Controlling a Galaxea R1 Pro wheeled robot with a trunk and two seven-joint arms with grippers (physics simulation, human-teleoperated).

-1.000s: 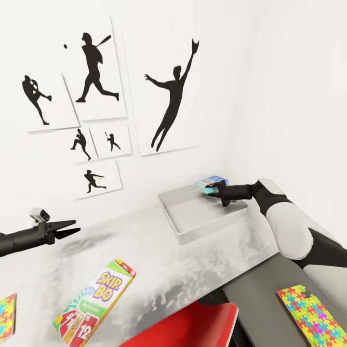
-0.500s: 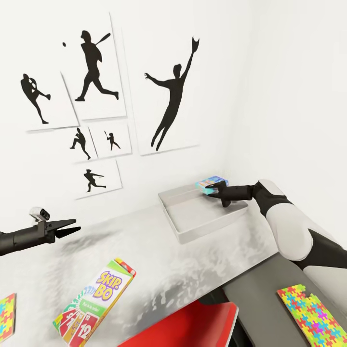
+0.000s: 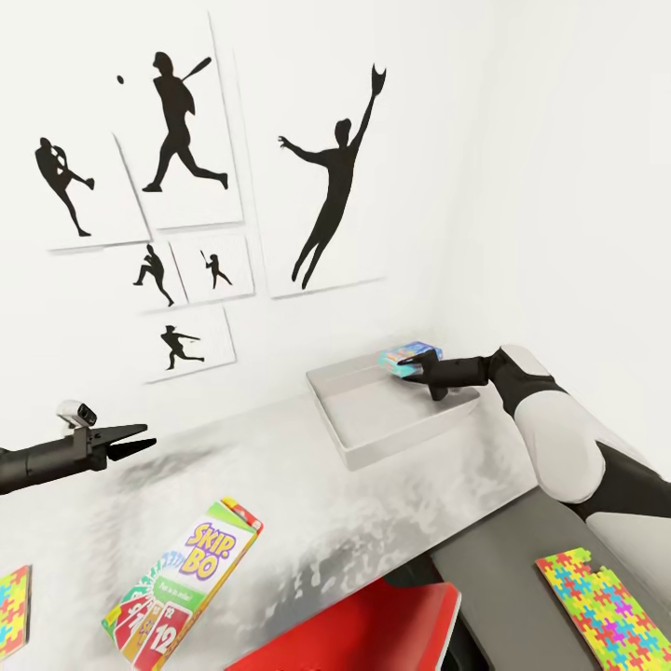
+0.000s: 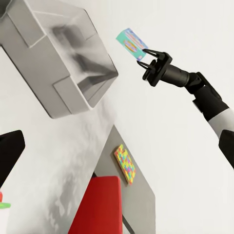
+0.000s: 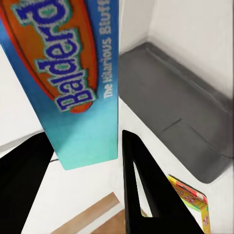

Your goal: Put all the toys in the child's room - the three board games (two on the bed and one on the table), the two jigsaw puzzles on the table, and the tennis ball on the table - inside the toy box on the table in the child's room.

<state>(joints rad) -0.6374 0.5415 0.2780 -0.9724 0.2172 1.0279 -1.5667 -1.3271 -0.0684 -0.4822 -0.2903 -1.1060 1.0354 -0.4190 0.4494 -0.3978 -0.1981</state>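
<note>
My right gripper (image 3: 411, 372) is shut on a blue board game (image 3: 408, 354), holding it on edge over the far right corner of the light grey toy box (image 3: 373, 438). In the right wrist view both fingers (image 5: 139, 180) clamp the blue "Balderdash" box (image 5: 73, 78) above the toy box's inside (image 5: 180, 107). The left wrist view has the same game (image 4: 131, 44) beside the toy box (image 4: 58, 68). My left gripper (image 3: 138, 437) hovers open and empty over the table's left part. The Skip-Bo board game (image 3: 184, 582) lies near the front edge. One jigsaw puzzle (image 3: 601, 610) rests on the lower dark top, another (image 3: 11, 608) at the far left edge.
A red chair (image 3: 373, 629) is tucked under the pale table (image 3: 280, 485) at the front. White walls with black sports posters (image 3: 326, 186) meet in a corner close behind the toy box. The lower dark grey top (image 3: 503, 559) runs along the right.
The picture has shifted very slightly. Both arms and the blue game keep about the same places.
</note>
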